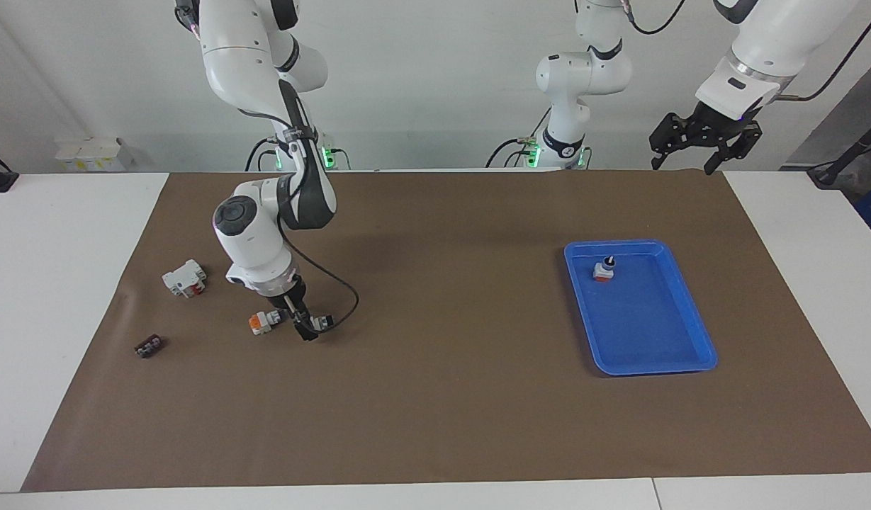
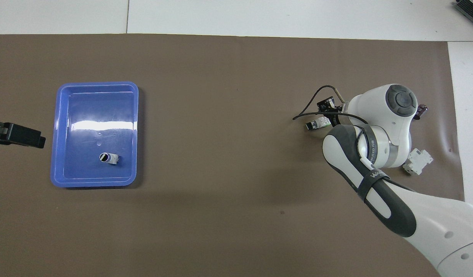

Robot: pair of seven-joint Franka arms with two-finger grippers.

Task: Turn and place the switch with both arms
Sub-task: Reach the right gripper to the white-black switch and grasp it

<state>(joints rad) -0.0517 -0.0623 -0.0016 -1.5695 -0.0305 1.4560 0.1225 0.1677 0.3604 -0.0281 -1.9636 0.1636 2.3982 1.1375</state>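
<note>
A switch with a white body and orange end lies slightly tilted on the brown mat toward the right arm's end. My right gripper is down at the mat right against the switch's knob end. In the overhead view the right arm's wrist hides this switch. Another switch stands in the blue tray, knob up; it also shows in the overhead view. My left gripper waits open and empty, high up beside the blue tray.
A larger white block with a red part and a tiny dark flat piece lie on the mat beside the right arm. A black cable loops from the right wrist. The blue tray sits toward the left arm's end.
</note>
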